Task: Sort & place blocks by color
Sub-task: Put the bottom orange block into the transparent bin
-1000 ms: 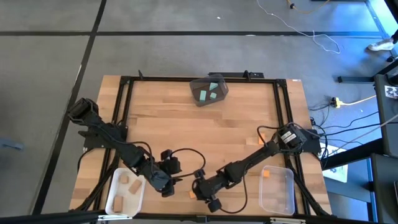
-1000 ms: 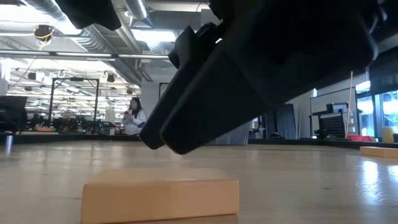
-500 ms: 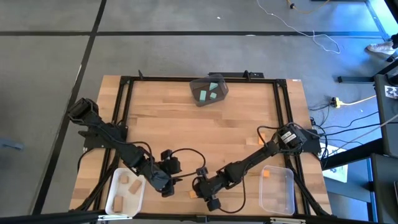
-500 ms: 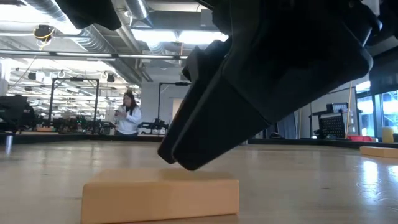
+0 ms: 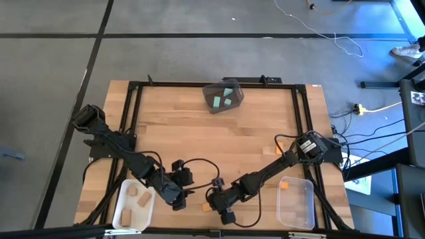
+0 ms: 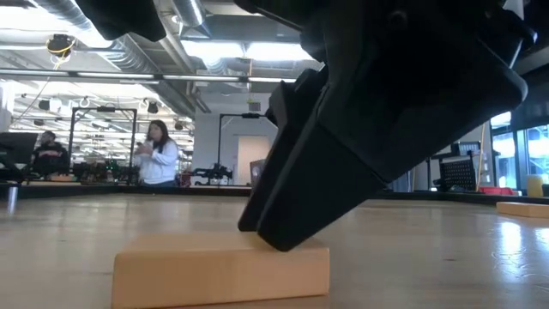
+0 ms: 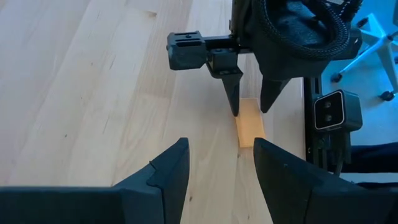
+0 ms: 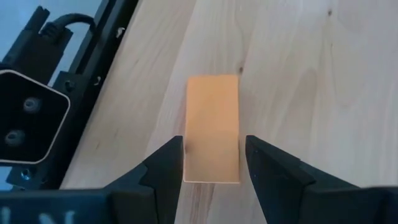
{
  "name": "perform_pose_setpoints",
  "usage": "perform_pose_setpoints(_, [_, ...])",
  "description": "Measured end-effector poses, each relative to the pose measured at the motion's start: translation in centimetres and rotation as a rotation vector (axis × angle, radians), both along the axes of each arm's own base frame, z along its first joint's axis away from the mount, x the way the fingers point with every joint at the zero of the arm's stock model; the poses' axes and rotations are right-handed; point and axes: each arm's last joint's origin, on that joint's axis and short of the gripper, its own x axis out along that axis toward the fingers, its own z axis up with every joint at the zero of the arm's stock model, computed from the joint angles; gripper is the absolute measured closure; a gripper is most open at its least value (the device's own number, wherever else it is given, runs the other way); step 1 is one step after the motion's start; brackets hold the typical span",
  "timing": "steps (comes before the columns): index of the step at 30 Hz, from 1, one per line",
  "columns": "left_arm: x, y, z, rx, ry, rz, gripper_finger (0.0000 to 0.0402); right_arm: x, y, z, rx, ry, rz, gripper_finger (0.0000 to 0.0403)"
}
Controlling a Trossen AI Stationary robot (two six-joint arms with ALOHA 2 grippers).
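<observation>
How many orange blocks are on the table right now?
3 visible: one orange block between the right gripper's open fingers near the front edge, one in the clear bin, one by the right rail. Others may be hidden.

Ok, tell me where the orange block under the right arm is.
The orange block lies flat at the table's near edge in the high view, between the open right gripper's fingers, right of the left gripper.

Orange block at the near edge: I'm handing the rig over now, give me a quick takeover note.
Right gripper: open, fingers either side of the orange block, which lies flat on the table; not gripped yet.
Left gripper: open, empty, waiting beside it.
Done: teal blocks in the dark bin, tan blocks in the white bin, one orange block in the clear bin.
Left: grip this block and bin it; another orange block sits by the right rail.
</observation>
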Motion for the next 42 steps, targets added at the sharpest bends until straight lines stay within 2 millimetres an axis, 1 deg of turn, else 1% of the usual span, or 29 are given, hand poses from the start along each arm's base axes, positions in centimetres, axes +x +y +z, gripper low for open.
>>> perform_pose_setpoints(4, [0.0, 0.0, 0.0, 0.000, 0.000, 0.000, 0.0233, -0.2, -0.1, -0.3, -0.002, 0.010, -0.005, 0.0228])
perform_pose_setpoints(8, [0.0, 0.0, 0.0, 0.000, 0.000, 0.000, 0.0233, -0.7, -0.4, -1.1, -0.018, 0.030, -0.010, 0.0228])
perform_pose_setpoints(11, [0.0, 0.0, 0.0, 0.000, -0.001, 0.000, 0.0233, -0.8, -0.5, -1.4, -0.039, 0.020, -0.026, 0.0228])
perform_pose_setpoints(14, [0.0, 0.0, 0.0, 0.000, -0.001, 0.000, 0.0233, -0.8, -0.6, -1.4, -0.068, 0.001, -0.046, 0.0228])
perform_pose_setpoints(19, [0.0, 0.0, 0.0, 0.000, 0.000, 0.001, 0.0233, -0.5, -0.7, -1.4, -0.105, -0.049, -0.027, 0.0228])
perform_pose_setpoints(21, [0.0, 0.0, 0.0, 0.000, -0.001, 0.001, 0.0233, -0.5, -0.8, -1.4, -0.128, -0.054, -0.051, 0.0230])
perform_pose_setpoints(28, [0.0, 0.0, 0.0, 0.000, -0.001, 0.001, 0.0233, -0.6, -0.8, -1.4, -0.145, -0.060, -0.068, 0.0273])
perform_pose_setpoints(38, [0.0, 0.0, 0.0, 0.000, -0.001, 0.001, 0.0233, -0.6, -0.8, -1.4, -0.142, -0.060, -0.064, 0.0274])
perform_pose_setpoints(42, [0.0, 0.0, 0.0, 0.000, -0.001, 0.001, 0.0233, -0.6, -0.7, -1.1, -0.102, -0.027, -0.062, 0.0274])
